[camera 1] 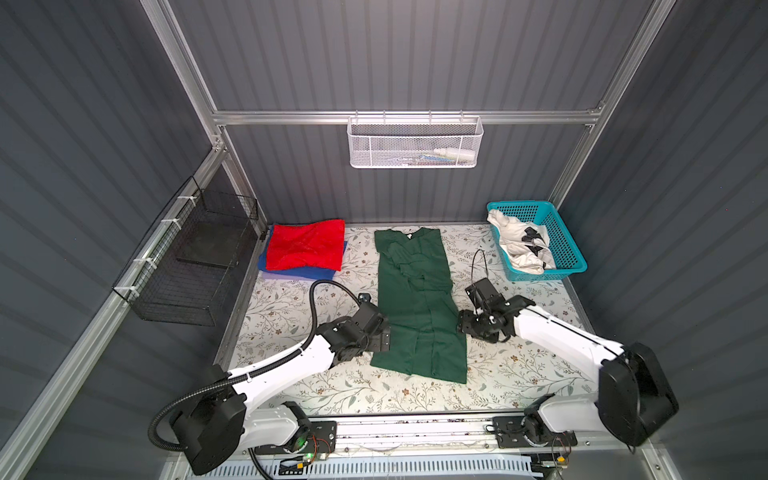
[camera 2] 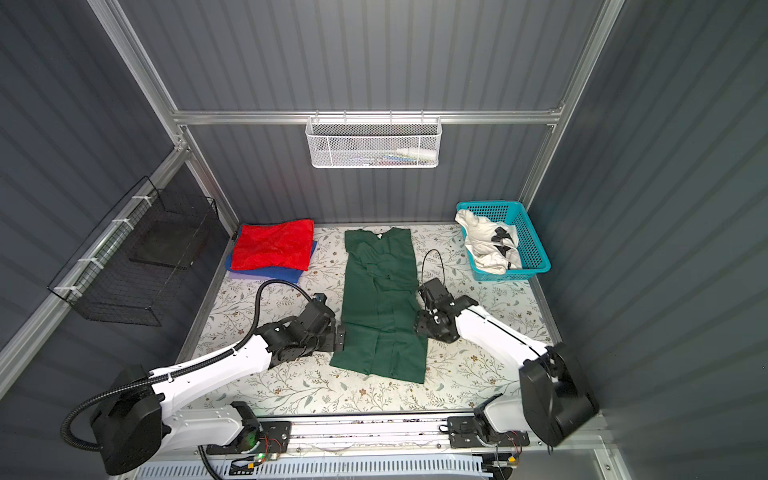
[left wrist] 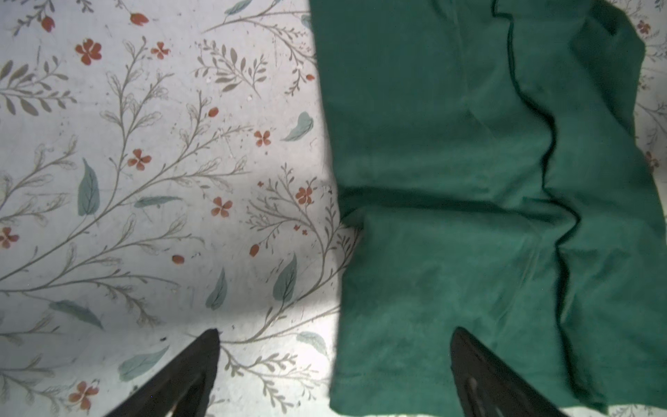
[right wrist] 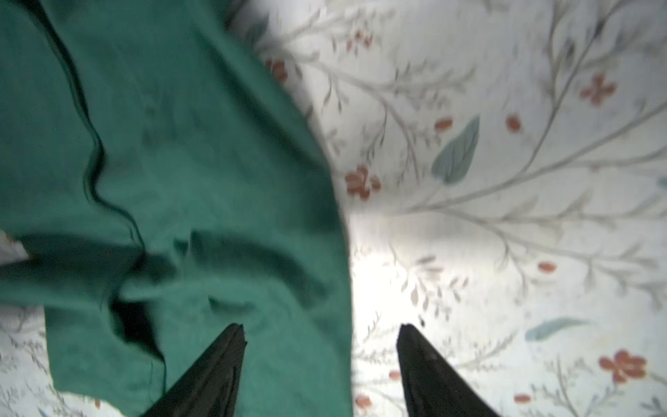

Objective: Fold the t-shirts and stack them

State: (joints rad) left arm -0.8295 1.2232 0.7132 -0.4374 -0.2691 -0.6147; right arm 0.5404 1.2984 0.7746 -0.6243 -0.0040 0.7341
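A large dark green t-shirt (camera 1: pixel 419 303) lies in a long narrow strip down the middle of the floral table, seen in both top views (camera 2: pixel 380 299). My left gripper (left wrist: pixel 335 331) is open at the strip's left edge, one finger over bare table, one over green cloth. At the right edge my right gripper (right wrist: pixel 321 326) is open too, its fingers astride the cloth's edge and holding nothing. A folded red t-shirt (camera 1: pixel 305 245) rests on a folded blue one (camera 1: pixel 307 272) at the back left. A crumpled white t-shirt with black marks (camera 1: pixel 519 245) sits in the turquoise basket (camera 1: pixel 561 237).
The turquoise basket stands at the table's back right corner. A white mesh basket (camera 1: pixel 415 143) hangs on the back rail, and a black wire basket (camera 1: pixel 195 257) on the left wall. Bare floral table (camera 1: pixel 291 299) shows on both sides of the green shirt.
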